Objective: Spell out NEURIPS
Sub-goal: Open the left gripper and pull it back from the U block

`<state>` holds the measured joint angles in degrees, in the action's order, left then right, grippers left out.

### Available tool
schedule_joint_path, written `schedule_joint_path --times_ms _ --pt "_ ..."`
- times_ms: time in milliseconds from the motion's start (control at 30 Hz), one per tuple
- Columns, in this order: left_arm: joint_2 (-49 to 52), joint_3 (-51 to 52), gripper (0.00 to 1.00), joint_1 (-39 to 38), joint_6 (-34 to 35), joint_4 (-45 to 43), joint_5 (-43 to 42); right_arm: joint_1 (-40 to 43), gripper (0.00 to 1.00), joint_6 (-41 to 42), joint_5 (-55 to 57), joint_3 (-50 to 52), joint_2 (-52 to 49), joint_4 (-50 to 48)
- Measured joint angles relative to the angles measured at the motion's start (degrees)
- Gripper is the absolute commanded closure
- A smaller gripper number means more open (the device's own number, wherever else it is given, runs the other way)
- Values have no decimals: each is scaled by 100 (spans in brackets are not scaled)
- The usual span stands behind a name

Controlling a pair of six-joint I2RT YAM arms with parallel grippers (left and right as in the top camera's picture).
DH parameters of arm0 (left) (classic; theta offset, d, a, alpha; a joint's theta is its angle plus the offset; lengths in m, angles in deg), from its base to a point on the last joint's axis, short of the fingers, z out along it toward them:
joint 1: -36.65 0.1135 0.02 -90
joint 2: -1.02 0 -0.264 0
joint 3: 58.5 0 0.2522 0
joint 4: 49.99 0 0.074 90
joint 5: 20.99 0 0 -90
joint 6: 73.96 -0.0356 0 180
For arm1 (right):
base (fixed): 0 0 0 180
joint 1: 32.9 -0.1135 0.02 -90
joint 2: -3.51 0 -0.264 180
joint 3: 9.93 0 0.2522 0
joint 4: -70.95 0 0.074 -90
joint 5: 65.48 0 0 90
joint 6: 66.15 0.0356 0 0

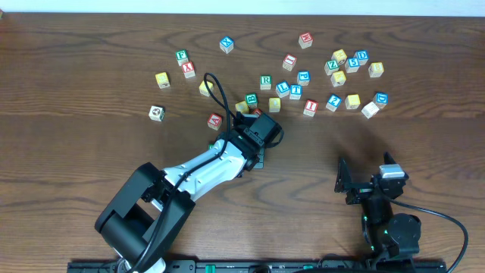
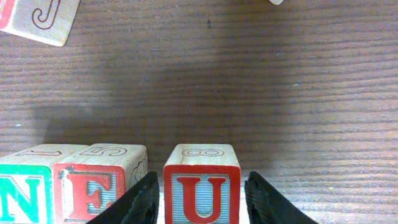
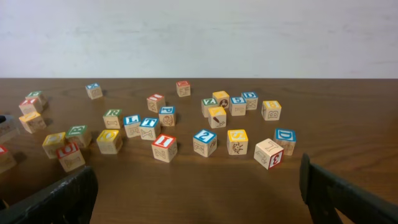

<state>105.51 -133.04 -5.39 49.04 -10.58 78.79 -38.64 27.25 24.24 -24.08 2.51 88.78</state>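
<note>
- N (image 2: 23, 196) and E (image 2: 93, 196) sit at the left end of the row, faces toward my left wrist camera, sides touching.
- U (image 2: 202, 196) stands just right of E with a thin gap, upright and square to the row.
- My left gripper (image 2: 202, 186) straddles U at a narrow setting. A sliver of light shows along each side of the block, so I judge I am not squeezing it.
- Beyond the row lies the loose scatter. R (image 1: 266, 81) and I (image 1: 310, 107) are both readable there (P and S I cannot pick out with confidence).
- My right gripper (image 3: 199, 199) is parked far right, spread wide and holding nothing.
- Risk: the clearance at U is slim. If I lift off-centre, a finger could drag it, twisting it or knocking it into E.
- Risk: R has blocks close beside it, so a wide approach may shove those, or I may pinch the wrong cube.
- Risk: a stray J block (image 2: 40, 15) lies beyond the row; a careless sweep could push it in.
- Surface: dark wood-grain counter (image 1: 76, 136), flat, with a slight sheen.
- Room: a plain pale wall (image 3: 199, 31) behind, nothing else to note.
</note>
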Motion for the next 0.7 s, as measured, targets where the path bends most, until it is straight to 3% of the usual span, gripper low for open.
schedule_joint_path --times_ms 700 --pt "-551 0 56 0 -70 225 -136 0 1 0 0 0 0 0"
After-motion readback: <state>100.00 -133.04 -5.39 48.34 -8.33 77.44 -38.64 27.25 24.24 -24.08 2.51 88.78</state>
